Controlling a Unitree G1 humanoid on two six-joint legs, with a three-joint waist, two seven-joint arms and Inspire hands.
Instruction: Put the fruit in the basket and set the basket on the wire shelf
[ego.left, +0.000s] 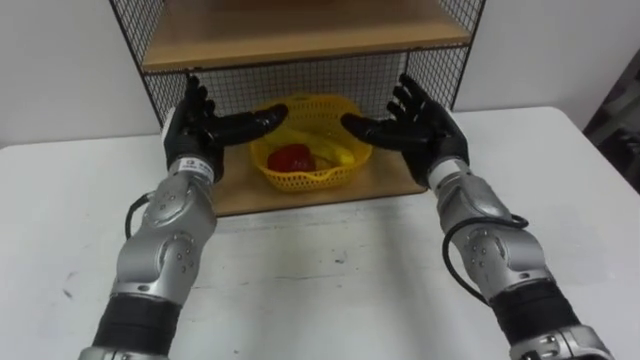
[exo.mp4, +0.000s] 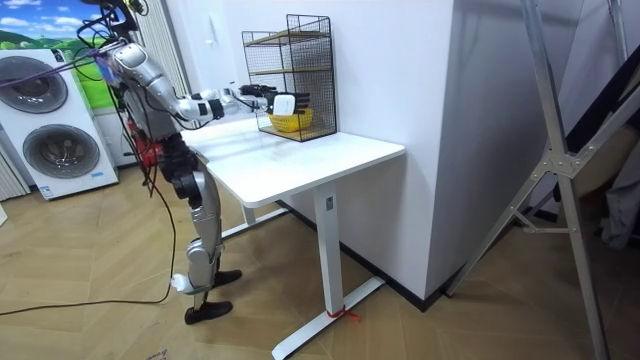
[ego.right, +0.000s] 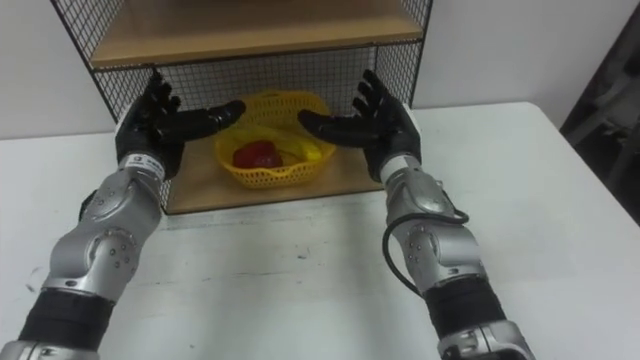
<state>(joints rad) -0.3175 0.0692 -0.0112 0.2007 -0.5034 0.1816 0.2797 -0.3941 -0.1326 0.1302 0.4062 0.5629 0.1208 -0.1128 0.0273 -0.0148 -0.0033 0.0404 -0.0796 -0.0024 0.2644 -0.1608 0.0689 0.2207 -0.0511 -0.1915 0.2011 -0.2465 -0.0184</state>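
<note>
Upper centre, the left hand (ego.left: 200, 128) and right hand (ego.left: 420, 125) are flanking the basket (ego.left: 300, 180), fingers spread; a thumb snagging its rim could drag it off the shelf (ego.left: 240, 196).

The wire shelf (ego.left: 300, 35) runs off the top edge; the yellow fruit (ego.left: 337, 152) is partly hidden.

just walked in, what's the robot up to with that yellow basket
The humanoid robot stands at the white table, facing the black wire shelf. The yellow plastic mesh basket, holding a red fruit and a yellow fruit, sits on the shelf's lower wooden board. The left robot hand and right robot hand are both open, held at either side of the basket, gripping nothing.
</note>
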